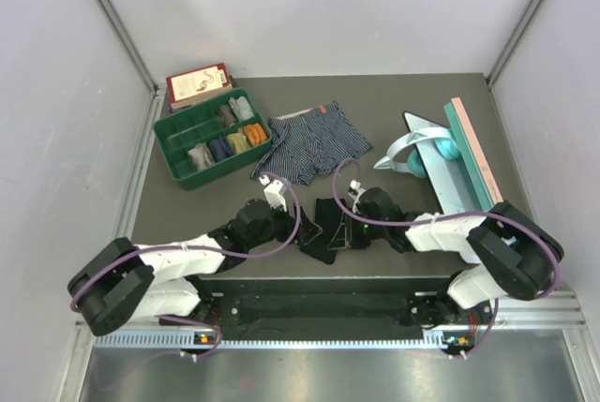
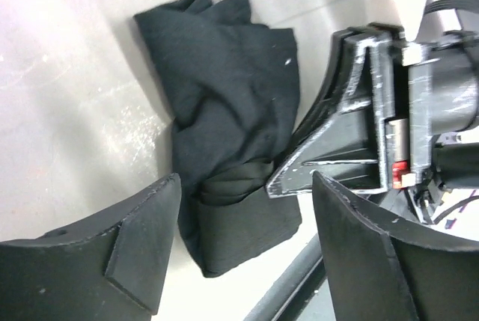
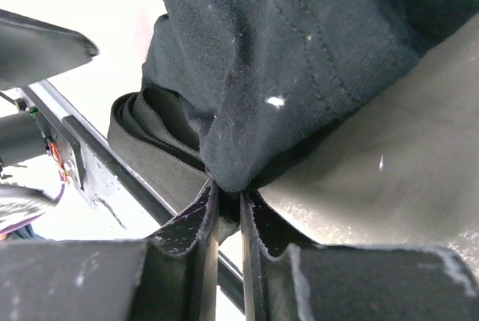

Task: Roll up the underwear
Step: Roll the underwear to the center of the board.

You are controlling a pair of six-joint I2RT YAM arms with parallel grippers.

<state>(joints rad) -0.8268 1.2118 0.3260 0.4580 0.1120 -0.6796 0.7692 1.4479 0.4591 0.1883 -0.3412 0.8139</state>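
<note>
The black underwear (image 1: pixel 323 233) lies bunched, partly rolled, at the table's (image 1: pixel 375 102) near edge, pinched by the right hand (image 3: pixel 224 197), the left hand (image 2: pixel 243 186) open over it (the striped pair (image 1: pixel 305 144) lies flat, unrolled, farther back).

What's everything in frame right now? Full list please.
black underwear: 1, black, bunched at the near edge between the arms
striped underwear: 1, dark blue with white stripes and a small orange mark on the waistband, table centre
tray: 1, green, back left
rolled cloths: several, grey, navy, yellow, orange, in the tray's compartments
book or box: 1, red and white, behind the tray
panels: 2, teal and pink, right side
curved band: 1, pale blue, beside the panels
table: 1, dark grey
left arm, right arm: white and black
left jaws: open, astride the black underwear
right jaws: shut on its fold
</note>
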